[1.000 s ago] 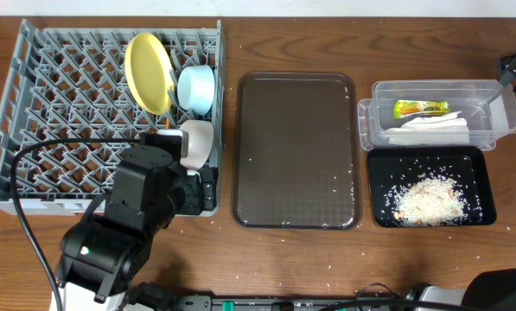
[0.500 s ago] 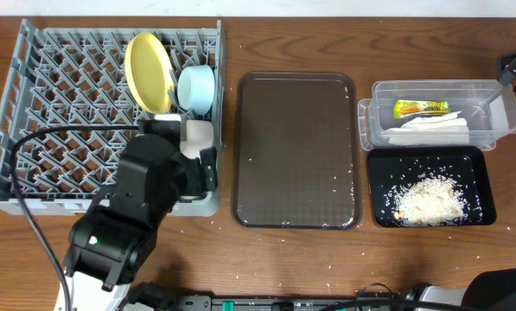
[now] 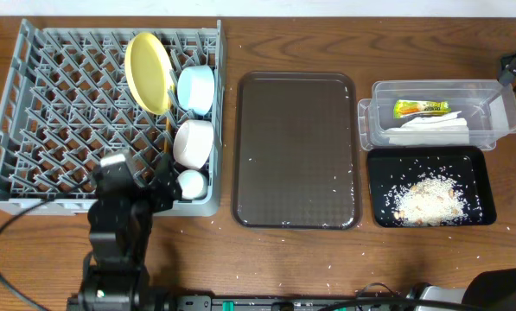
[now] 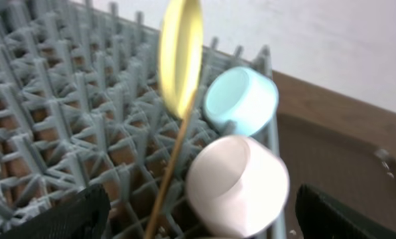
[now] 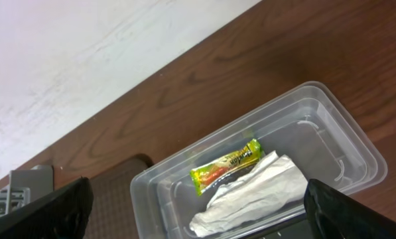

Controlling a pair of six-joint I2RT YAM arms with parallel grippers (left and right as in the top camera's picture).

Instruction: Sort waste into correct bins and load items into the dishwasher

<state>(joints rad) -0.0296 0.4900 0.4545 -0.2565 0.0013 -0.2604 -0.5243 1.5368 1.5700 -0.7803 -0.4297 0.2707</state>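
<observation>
**Both arms hang empty over a loaded rack and filled bins**

The left arm rises from the desk's near edge and leans toward the front right corner of the grey dish rack [image 3: 59, 104]. The left tool [image 4: 198, 222] is spread wide and grips nothing, its dark fingers [image 4: 65, 216] either side of the white bowl [image 3: 194, 142]. In the rack the yellow plate [image 3: 147, 72] stands on edge. The light blue bowl [image 3: 197, 90] lies just beside it, and the small white cup [image 3: 191, 184] sits nearest the arm. A chopstick [image 4: 171, 172] leans among the pegs.

The right arm shows only at the far right edge. The right tool [image 5: 201, 216] gapes wide and empty above the clear tub [image 3: 491, 121], which holds the wrapper [image 3: 421, 108] and napkin [image 3: 430, 131]. The food scraps [image 3: 428, 199] lie in the black tray [image 3: 482, 173].
</observation>
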